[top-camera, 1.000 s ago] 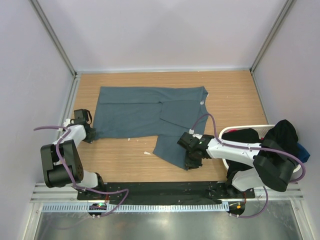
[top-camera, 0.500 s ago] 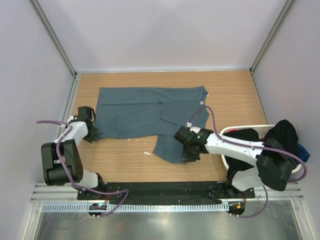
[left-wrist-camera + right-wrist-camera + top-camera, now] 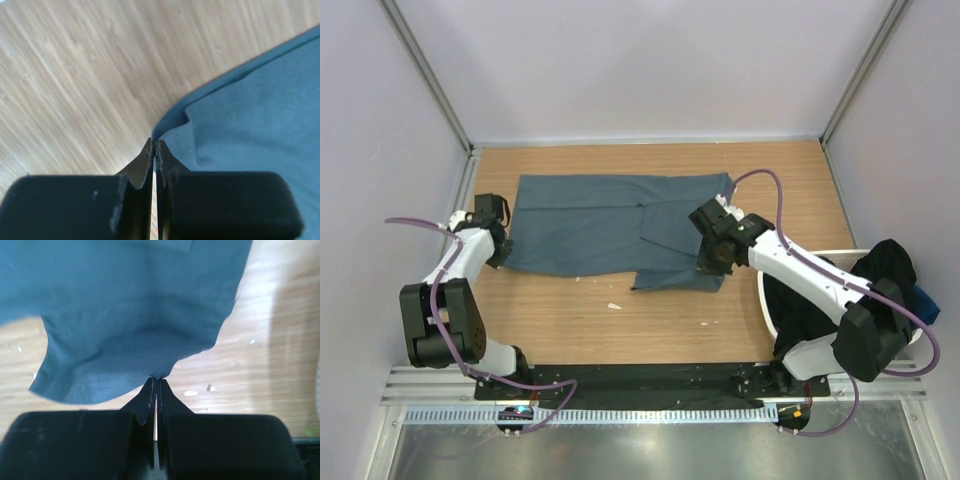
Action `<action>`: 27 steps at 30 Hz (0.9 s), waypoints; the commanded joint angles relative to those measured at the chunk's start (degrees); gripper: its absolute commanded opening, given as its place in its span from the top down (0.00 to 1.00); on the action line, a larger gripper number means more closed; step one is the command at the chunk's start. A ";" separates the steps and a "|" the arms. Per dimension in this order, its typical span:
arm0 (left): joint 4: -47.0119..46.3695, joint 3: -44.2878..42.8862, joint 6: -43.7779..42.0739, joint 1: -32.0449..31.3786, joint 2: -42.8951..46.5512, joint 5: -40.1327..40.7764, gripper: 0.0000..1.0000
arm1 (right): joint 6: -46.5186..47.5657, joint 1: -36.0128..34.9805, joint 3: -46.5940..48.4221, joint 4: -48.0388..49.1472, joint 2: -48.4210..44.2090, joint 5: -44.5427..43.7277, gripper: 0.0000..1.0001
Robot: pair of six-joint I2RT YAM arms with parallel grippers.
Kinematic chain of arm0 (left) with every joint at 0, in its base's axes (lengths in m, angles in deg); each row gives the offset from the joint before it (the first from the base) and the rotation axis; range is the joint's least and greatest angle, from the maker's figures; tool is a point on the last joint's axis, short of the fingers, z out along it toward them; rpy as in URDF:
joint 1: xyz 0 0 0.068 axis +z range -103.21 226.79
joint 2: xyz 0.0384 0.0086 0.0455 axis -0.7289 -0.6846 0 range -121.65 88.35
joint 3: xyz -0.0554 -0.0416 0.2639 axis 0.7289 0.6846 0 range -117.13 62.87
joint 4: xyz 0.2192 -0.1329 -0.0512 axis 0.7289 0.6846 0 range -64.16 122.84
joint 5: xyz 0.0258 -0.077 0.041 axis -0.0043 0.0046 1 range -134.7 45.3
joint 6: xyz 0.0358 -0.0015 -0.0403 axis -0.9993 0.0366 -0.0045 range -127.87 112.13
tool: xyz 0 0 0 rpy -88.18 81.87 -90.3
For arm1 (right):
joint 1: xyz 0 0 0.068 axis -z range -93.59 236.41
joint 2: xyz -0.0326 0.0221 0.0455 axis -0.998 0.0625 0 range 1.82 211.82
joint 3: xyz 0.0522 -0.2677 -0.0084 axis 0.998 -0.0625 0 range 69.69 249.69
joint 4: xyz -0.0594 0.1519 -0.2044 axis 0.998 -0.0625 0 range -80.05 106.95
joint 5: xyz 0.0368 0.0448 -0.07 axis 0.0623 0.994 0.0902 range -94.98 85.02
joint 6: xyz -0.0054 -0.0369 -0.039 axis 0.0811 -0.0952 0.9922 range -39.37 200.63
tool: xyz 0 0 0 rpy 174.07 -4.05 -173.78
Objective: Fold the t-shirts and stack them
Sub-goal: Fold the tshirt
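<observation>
The slate t-shirt (image 3: 610, 225) lies spread on the tabletop (image 3: 570, 320). My left jaws pinch its near-left corner, right jaws its lifted right flap. I fear such tip-thin grips could slip mid-fold.

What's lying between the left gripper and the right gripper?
The slate t-shirt spans the whole stretch on the table; the left gripper and right gripper are each shut on an edge of it. Seen in the top view.
</observation>
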State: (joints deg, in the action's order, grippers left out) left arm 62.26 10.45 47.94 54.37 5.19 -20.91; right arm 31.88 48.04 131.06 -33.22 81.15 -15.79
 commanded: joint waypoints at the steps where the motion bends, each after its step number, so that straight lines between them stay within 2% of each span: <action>1: 0.05 -3.38 -1.93 -1.86 -1.30 5.38 1.00 | 6.03 2.94 5.86 -1.15 2.05 -1.85 0.99; 8: 0.31 -6.99 -1.85 -3.27 -3.94 9.34 1.00 | 10.95 7.60 12.02 -0.80 6.71 -0.71 0.99; 27: 0.31 -17.97 0.44 -4.93 -13.70 12.42 1.00 | 21.24 17.01 26.78 3.50 19.28 1.67 0.99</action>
State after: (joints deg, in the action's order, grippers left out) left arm 63.12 -4.63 47.22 49.63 -7.64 -12.21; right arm 50.15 64.15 153.83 -31.98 99.73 -14.87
